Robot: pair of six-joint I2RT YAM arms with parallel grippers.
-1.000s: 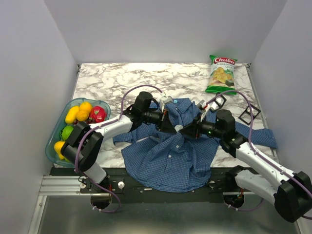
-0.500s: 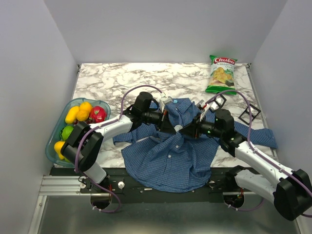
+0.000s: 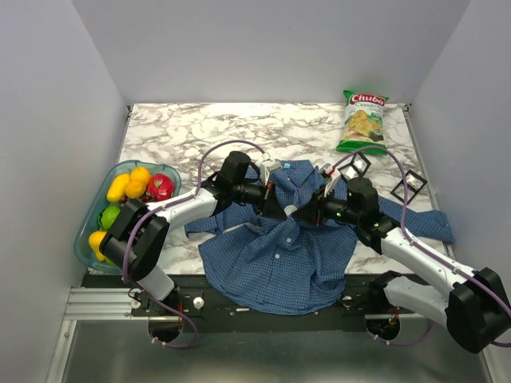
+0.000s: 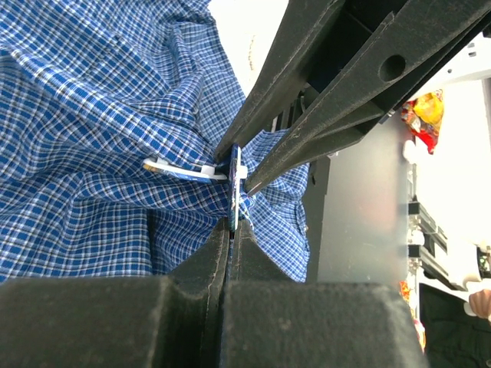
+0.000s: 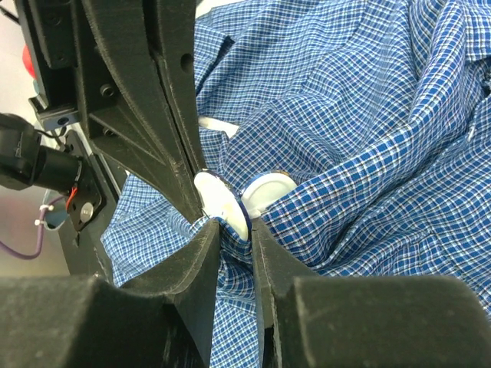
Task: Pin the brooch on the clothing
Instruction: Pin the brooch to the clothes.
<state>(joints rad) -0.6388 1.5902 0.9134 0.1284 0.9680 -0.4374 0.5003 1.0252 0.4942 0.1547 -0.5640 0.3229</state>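
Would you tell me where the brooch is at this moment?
In the top view, the brooch is mid-table on the chest of the shirt, gripped together with fabric where the left tool and right tool meet tip to tip.

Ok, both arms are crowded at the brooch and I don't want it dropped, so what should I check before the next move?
1. Left gripper shut on brooch edge: ok.
2. Right gripper closed on brooch and shirt fold: ok.
3. Brooch touching shirt: ok.
4. Brooch fastened through the fabric: cannot tell.
5. Room between the two grippers: not ok, they nearly meet.
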